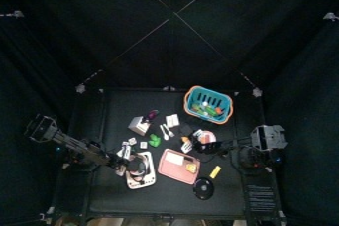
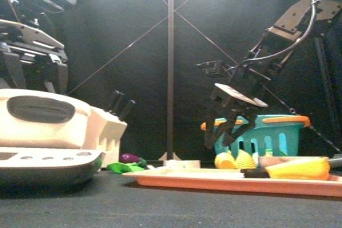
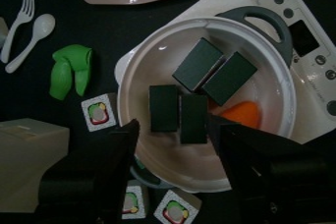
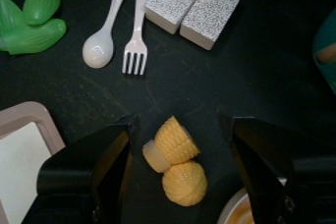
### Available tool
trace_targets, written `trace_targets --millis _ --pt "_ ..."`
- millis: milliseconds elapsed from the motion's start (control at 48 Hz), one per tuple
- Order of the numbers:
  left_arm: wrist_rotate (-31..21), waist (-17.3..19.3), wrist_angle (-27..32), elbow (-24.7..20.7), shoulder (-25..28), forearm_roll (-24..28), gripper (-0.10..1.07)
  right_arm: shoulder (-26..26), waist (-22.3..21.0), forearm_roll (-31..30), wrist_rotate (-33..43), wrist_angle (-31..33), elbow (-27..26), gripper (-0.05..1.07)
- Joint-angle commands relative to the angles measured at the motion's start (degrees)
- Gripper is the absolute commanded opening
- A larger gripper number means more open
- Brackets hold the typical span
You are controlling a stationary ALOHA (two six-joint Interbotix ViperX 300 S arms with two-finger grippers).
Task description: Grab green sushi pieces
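1. The left gripper [image 3: 182, 140] hangs with its jaws spread wide and nothing between them. It is directly above the white bowl [image 3: 148, 57] of a pale kitchen appliance [image 3: 282, 12] at the table's front left.
2. The green sushi pieces [image 3: 203, 63] lie inside that bowl. There are four dark green slabs in two side-by-side pairs. One pair sits just ahead of the left jaws, the other toward the bowl's far side, and an orange piece [image 3: 239, 115] rests beside them.
3. They look like toy food, so I judge them light, rigid and smooth-skinned. They are likely to skate on the bowl's curved floor if nudged from one side.
4. A hold across the two long flat faces of a single slab seems safest. The nearest pair touches, so one finger would have to find the outer face, not the seam. Otherwise both may lift together or one may tip.
5. Each slab is a plain rectangular block, uniformly dark green, with crisp edges and no visible marking on its top face.
6. The right gripper [image 4: 184, 135] rests just right of the table's middle, jaws also wide and empty. It is over two yellow pieces [image 4: 175, 140], with a fork [image 4: 136, 31] and spoon [image 4: 102, 41] lying beyond.
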Motion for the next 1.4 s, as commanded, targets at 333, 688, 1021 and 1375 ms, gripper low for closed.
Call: trace_targets --millis 333,688,1021,1375 --pt "0.0 -0.09 -0.53 -1.76 3.08 0.35 0.91 -0.79 -0.18 -0.18 -0.09 0.0 -1.05 0.95" --pt "0.0 -0.09 -0.44 -1.76 3.25 0.18 0.9 -0.79 -0.18 -0.18 -0.09 0.0 -1.05 0.95" --pt "0.09 -0.09 -0.53 -1.93 5.36 -0.26 0.89 -0.53 -0.35 -0.18 -0.09 0.0 -1.05 0.95" --pt "0.0 -0.09 -0.26 -2.9 5.62 -0.18 0.82 -0.18 -0.79 -0.18 0.0 -0.97 -1.14 0.95"
